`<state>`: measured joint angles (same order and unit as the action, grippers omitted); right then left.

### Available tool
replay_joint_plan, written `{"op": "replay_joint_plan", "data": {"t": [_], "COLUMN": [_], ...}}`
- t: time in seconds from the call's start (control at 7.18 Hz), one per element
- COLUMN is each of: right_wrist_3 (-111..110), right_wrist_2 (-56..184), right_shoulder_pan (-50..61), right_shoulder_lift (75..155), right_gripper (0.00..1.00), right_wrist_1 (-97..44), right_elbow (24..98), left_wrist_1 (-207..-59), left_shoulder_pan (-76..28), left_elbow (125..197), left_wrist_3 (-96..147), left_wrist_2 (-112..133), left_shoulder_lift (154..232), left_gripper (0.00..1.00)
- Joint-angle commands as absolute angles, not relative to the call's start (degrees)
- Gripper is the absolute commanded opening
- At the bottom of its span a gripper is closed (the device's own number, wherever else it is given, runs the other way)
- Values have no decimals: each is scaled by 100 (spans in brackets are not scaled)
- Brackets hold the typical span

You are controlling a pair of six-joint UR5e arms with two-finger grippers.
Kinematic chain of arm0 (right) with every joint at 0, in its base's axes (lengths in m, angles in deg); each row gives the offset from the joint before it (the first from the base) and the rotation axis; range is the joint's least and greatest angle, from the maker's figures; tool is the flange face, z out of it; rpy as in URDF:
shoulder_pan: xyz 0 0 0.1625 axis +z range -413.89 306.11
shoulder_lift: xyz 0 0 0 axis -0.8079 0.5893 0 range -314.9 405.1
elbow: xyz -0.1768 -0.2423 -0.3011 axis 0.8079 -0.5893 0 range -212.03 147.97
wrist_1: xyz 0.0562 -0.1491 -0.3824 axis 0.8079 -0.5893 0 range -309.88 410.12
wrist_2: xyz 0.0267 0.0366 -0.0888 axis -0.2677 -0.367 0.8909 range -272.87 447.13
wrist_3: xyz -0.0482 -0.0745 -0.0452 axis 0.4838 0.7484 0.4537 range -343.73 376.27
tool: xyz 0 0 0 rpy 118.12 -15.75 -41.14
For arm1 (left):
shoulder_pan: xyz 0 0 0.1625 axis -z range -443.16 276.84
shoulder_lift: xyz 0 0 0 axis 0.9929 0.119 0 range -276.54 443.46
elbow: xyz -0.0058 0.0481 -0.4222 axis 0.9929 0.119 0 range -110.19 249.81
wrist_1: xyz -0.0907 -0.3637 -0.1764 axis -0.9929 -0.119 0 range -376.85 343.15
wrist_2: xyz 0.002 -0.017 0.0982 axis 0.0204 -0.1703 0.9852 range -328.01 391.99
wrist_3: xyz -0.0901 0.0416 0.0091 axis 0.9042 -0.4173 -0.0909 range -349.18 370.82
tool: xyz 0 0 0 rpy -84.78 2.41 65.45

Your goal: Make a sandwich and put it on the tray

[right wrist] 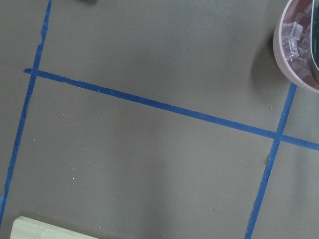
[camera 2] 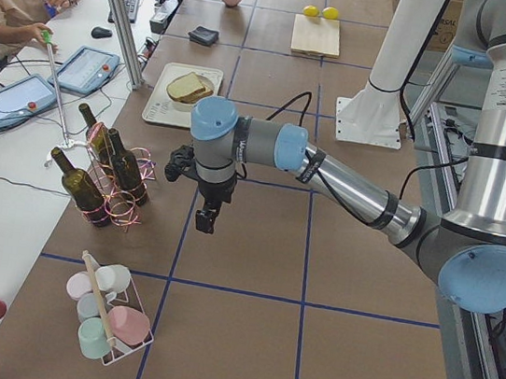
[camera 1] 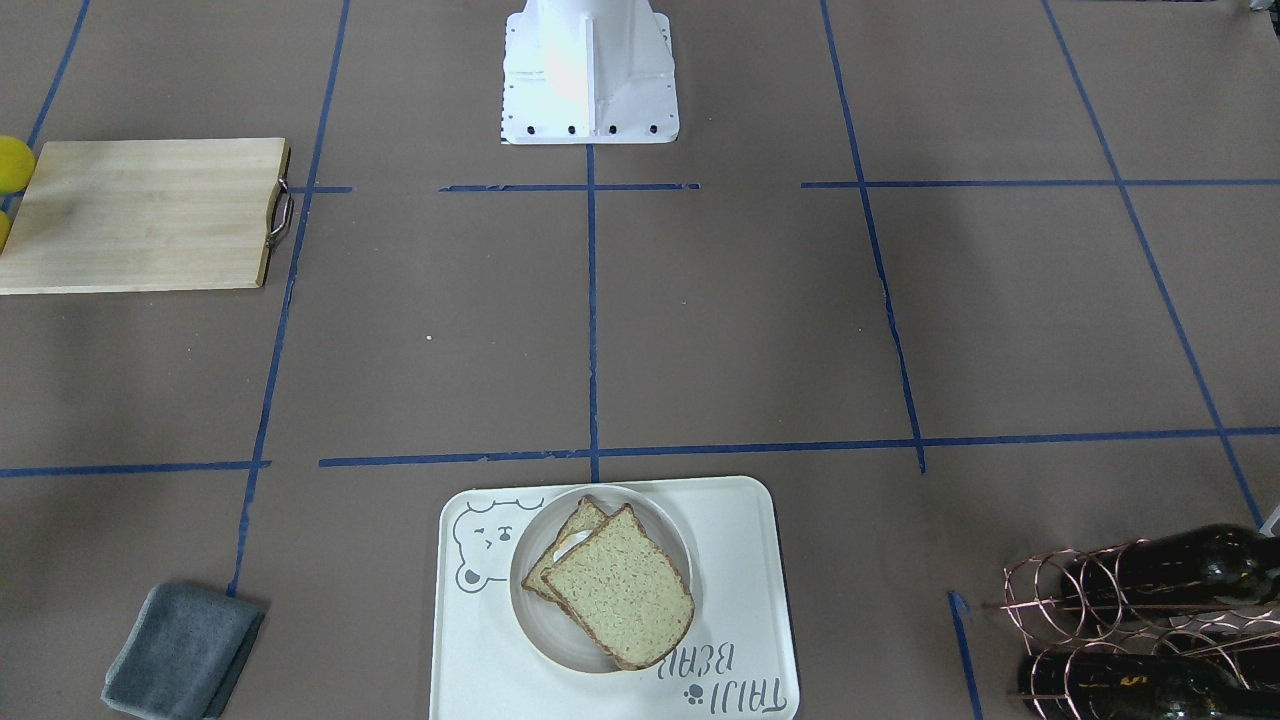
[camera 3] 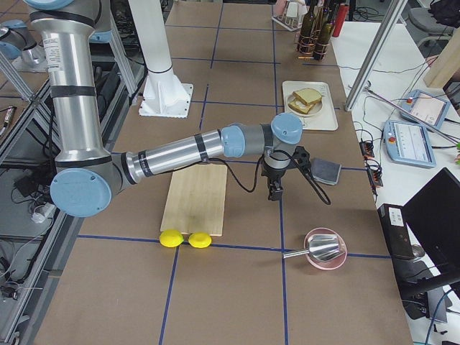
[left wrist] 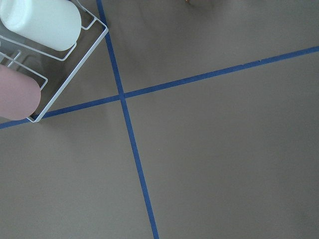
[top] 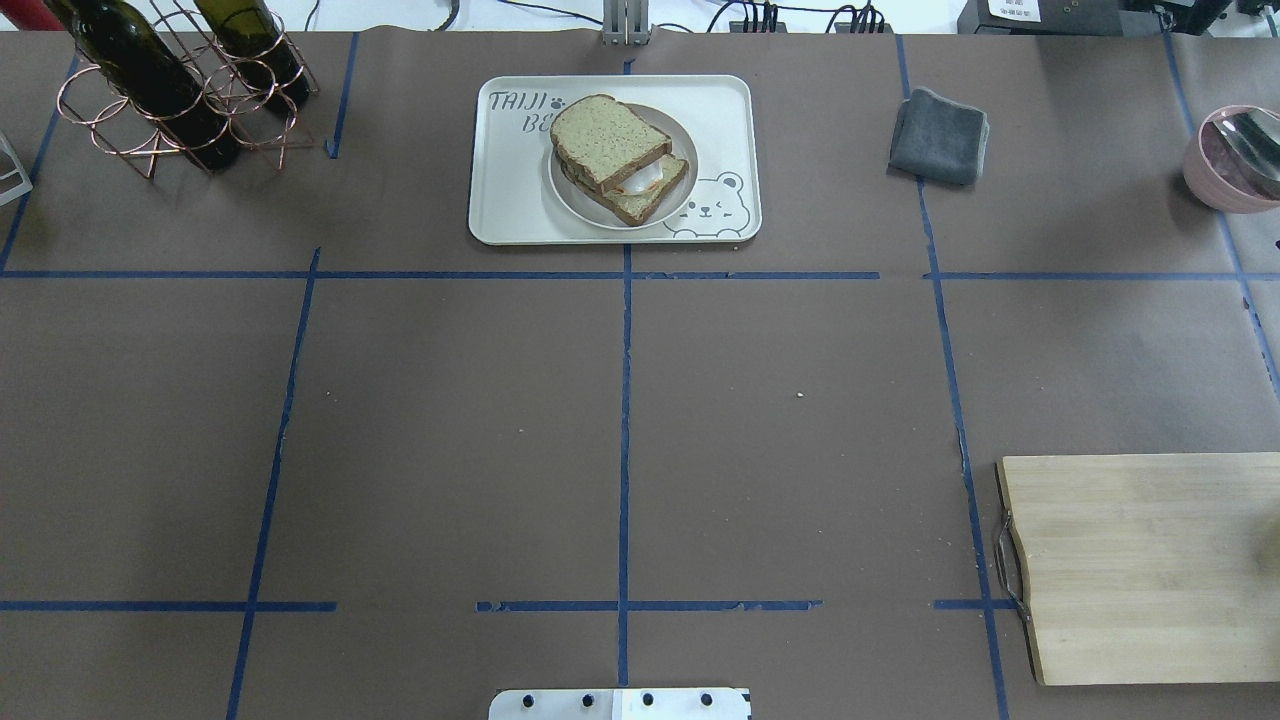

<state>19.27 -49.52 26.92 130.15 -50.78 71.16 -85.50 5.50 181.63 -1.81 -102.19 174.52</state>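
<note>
The sandwich [camera 1: 615, 585], two tan wholemeal slices with white egg showing between them [top: 618, 160], sits on a small round off-white plate [camera 1: 655, 520]. The plate rests on the cream tray [camera 1: 740, 540] with the bear drawing [top: 510, 200], at the table's far middle. My left gripper [camera 2: 206, 221] hangs over bare table near the bottle rack, far from the tray. My right gripper [camera 3: 274, 192] hangs beside the cutting board. Both show only in the side views, so I cannot tell if they are open or shut. Neither wrist view shows fingers.
A wooden cutting board [top: 1140, 565] lies on my right, with two lemons [camera 3: 183, 238] beyond it. A grey cloth [top: 938, 135] and a pink bowl [top: 1235, 160] are at the far right. A copper rack with wine bottles [top: 170, 90] stands far left, and a cup rack [camera 2: 108, 315] beyond it.
</note>
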Motion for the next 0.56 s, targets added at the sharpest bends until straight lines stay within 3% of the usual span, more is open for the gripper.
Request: {"op": "replay_joint_plan", "data": {"t": [0.0,0.42], "right_wrist_3": [1917,1917], "right_wrist_2": [-4954,-4954], "right_shoulder_pan": [2592,2539], "right_shoulder_lift": [13009,13009], "right_gripper": [100,100], "right_wrist_1": [-4991,-4982], "right_elbow": [7098,7098], "left_wrist_1": [-8549,-8549], "left_shoulder_pan": [526,525], "left_elbow": [18222,18222], "left_wrist_3": [-184,-175], "left_wrist_2": [-10222,-10222], "left_shoulder_lift": [17451,17451], "left_gripper": [100,100]}}
